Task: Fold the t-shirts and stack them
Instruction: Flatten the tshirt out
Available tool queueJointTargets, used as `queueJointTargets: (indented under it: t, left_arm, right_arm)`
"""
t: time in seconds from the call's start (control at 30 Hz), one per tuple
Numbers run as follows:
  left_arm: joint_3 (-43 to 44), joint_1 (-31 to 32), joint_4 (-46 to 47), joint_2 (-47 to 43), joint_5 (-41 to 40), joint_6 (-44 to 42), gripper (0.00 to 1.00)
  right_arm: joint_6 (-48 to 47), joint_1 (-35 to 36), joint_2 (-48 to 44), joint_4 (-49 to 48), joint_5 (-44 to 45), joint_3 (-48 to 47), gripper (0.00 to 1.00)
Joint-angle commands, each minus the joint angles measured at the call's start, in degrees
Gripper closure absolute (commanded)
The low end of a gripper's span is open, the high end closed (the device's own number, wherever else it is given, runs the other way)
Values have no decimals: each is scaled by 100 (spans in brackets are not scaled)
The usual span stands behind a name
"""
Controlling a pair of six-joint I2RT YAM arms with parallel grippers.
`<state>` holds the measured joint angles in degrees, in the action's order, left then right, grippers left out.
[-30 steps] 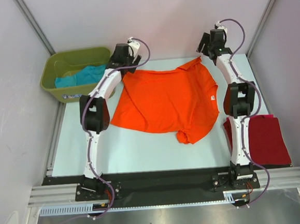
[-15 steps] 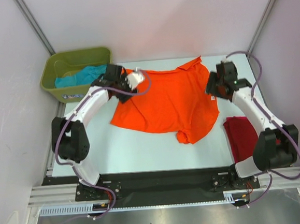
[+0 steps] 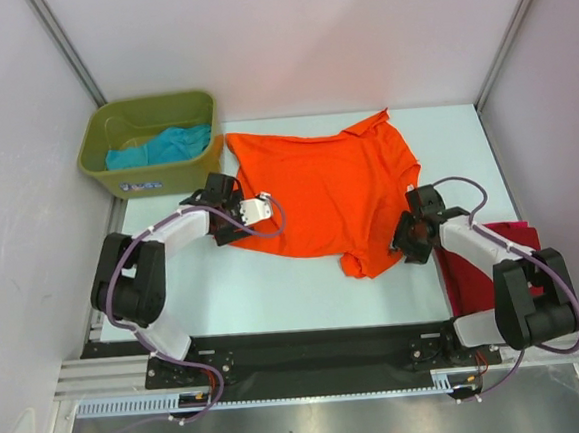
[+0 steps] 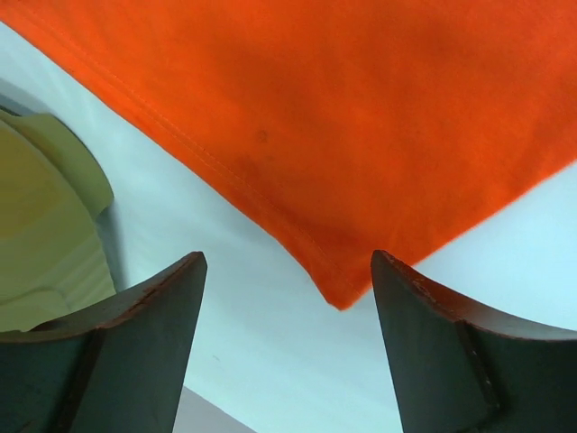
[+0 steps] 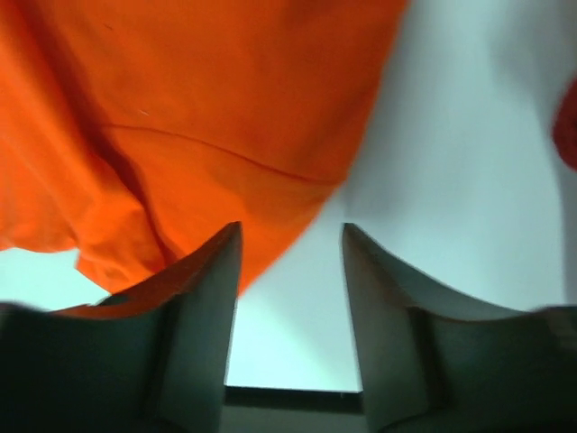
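Note:
The bright orange t-shirt (image 3: 327, 183) lies spread on the table, its near sleeve bunched. My left gripper (image 3: 228, 224) is open and low at the shirt's near left corner. In the left wrist view the orange corner (image 4: 335, 290) lies between the open fingers (image 4: 288, 263), touching neither. My right gripper (image 3: 405, 241) is open and empty at the shirt's near right edge. In the right wrist view the orange cloth (image 5: 198, 117) lies beside and beyond the left finger (image 5: 290, 231). The dark red t-shirt (image 3: 499, 260) lies at the right, partly under the right arm. The teal t-shirt (image 3: 158, 145) lies in the bin.
The olive-green plastic bin (image 3: 141, 116) stands at the far left corner; its rim shows in the left wrist view (image 4: 41, 225). White walls close in the table on three sides. A black rail runs along the near edge.
Both arms have drawn back from the shirt's far corners to its near corners and dropped low. The orange shirt still lies as it did; neither gripper holds it.

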<state>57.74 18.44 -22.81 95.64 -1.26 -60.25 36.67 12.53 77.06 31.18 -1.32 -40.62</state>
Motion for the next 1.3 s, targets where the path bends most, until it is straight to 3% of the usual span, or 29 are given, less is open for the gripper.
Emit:
queueJointTargets:
  t: [0.0, 0.07, 0.13, 0.17, 0.2, 0.27, 0.47, 0.67, 0.87, 0.97, 1.07, 1.1, 1.13, 1.23, 1.27]
  left_arm:
    - [-315, -24, 645, 157, -119, -180, 25]
    - [-473, -24, 856, 201, -190, -128, 35]
    - [-500, -33, 831, 158, -182, 21, 53]
    - [-500, -50, 796, 131, -147, 83, 68]
    - [-500, -59, 752, 105, -77, 205, 75]
    - [-570, -94, 742, 26, -85, 338, 100]
    - [-790, -130, 296, -448, -103, 856, 100]
    - [-869, -121, -1303, -1502, 354, 1041, 100]
    - [-711, -121, -2561, -2338, 591, 1313, 100]
    - [-711, -121, -2379, -2506, 513, 1480, 100]
    - [-869, -95, -1397, -2340, 74, 1490, 98]
    - [-982, -51, -1210, -2208, -188, 1446, 93]
    - [-1062, -33, -991, -2172, -234, 1280, 74]
    - [-1387, 81, -6, -1953, -472, 998, 44]
    - [-1396, 81, 283, -1856, -472, 824, 40]
  right_arm:
    - [297, 12, 195, -867, -245, 54, 50]
    - [280, -40, 344, -938, -333, 37, 71]
    - [158, -128, 398, -825, -308, -16, 88]
    - [105, -242, 337, -641, -116, -60, 92]
    - [69, -295, 128, -561, -1, -60, 97]
    - [-88, -470, -76, -325, 123, -78, 100]
    - [-309, -832, -586, 265, 123, -139, 100]
    - [-466, -876, -982, 915, 290, -367, 100]
    - [-880, -884, -825, 1347, 422, -1228, 100]
    - [-1029, -876, -308, 1137, 414, -1500, 100]
    - [-916, -858, 11, 1294, 221, -1598, 98]
    - [-811, -832, -93, 1338, 185, -1485, 73]
    - [-671, -840, -260, 1329, 185, -1336, 62]
    - [-485, -823, -875, 1129, 246, -580, 53]
    - [-363, -823, -964, 1101, 246, -457, 51]
